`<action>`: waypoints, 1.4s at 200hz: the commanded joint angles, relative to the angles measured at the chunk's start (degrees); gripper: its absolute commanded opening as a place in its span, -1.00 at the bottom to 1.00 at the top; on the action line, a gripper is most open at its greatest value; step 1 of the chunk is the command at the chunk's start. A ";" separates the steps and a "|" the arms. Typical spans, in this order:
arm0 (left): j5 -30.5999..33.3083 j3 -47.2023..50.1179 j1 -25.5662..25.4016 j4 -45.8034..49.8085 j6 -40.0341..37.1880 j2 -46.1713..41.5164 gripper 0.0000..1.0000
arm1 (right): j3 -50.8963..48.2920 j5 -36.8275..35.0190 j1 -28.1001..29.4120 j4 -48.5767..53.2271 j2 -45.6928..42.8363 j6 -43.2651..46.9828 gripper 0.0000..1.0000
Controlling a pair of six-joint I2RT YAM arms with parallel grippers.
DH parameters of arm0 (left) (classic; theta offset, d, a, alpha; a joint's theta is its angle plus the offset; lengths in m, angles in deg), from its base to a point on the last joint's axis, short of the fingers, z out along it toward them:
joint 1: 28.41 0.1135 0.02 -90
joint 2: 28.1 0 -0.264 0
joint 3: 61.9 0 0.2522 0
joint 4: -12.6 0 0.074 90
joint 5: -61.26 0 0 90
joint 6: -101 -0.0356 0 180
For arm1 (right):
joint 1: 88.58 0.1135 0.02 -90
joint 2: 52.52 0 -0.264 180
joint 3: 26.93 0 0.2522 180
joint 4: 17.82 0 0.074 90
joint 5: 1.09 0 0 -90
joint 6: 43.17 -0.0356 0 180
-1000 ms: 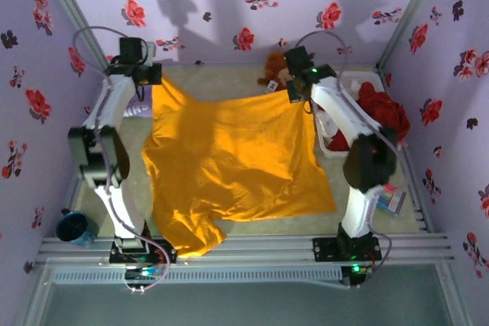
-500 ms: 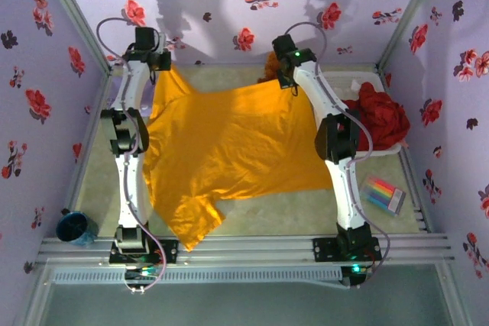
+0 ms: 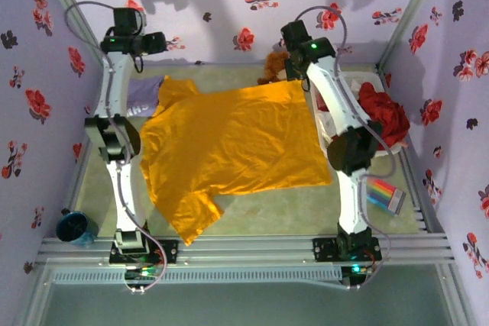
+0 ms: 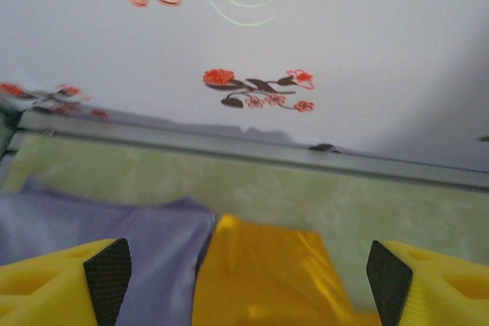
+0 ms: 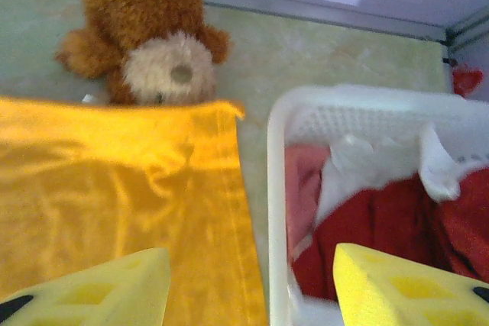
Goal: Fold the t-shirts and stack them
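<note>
The orange-yellow t-shirt (image 3: 229,146) lies spread flat across the middle of the table, one sleeve pointing toward the near edge. The lavender t-shirt (image 3: 141,99) lies at the far left, partly under the orange one's corner. My left gripper (image 4: 246,265) hangs open above the seam where the lavender cloth (image 4: 99,223) meets the orange corner (image 4: 263,265). My right gripper (image 5: 250,265) is open too, over the orange shirt's far right hem (image 5: 221,211), beside the basket. Neither gripper has anything between its fingers.
A brown plush bear (image 5: 153,43) sits at the back, just past the orange hem. A white slatted basket (image 5: 276,188) with red clothes (image 3: 386,116) stands at the right. A blue mug (image 3: 74,227) is near left and a marker box (image 3: 384,194) near right. Walls close in all round.
Both grippers were shut on the orange shirt's far corners and have opened. The shirt has dropped flat on the table, and both wrists have lifted toward the back wall.
</note>
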 commanded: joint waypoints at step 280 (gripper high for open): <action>-4.97 103.16 3.75 -9.13 29.26 -45.76 -1.00 | -85.88 25.33 15.27 -26.83 -27.10 -34.63 -0.78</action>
